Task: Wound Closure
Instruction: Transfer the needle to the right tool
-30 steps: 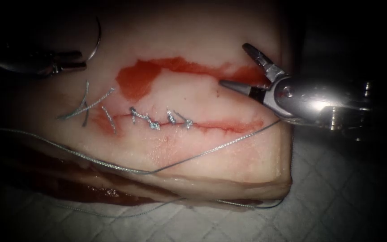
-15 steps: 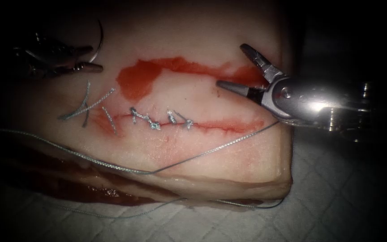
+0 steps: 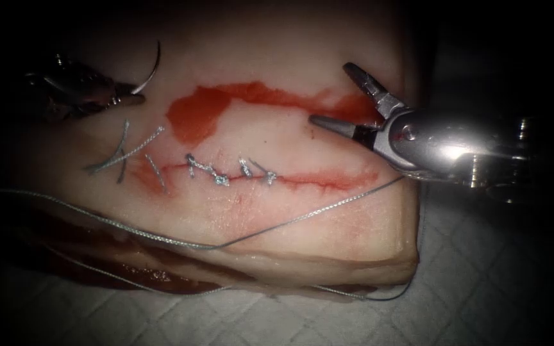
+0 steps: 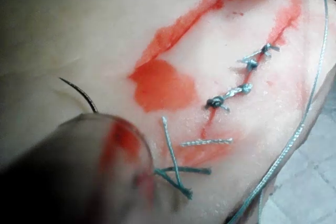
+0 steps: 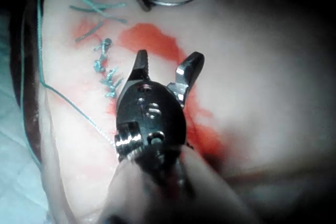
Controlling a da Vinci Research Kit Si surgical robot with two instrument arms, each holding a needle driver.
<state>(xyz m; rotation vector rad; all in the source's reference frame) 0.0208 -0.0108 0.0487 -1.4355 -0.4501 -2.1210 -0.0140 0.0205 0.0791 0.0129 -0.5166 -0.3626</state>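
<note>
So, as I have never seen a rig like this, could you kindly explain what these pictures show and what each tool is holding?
This is a surgical practice robot with two thin arms, working on a slab of pork belly, the tissue, not a patient. One picture comes from an endoscope looking down at the wound; the other two come from cameras near each arm's wrist.

Across the tissue runs the cut, partly closed by stitches. Cut ends of thread lie at its left end, and red fluid is pooled above it. A long thread trails over the tissue below the cut.

The left end effector, left of the cut, holds the curved needle near one end; the needle is in the air, not in the tissue. The right end effector, at the right, has its jaws open and holds nothing.
</note>
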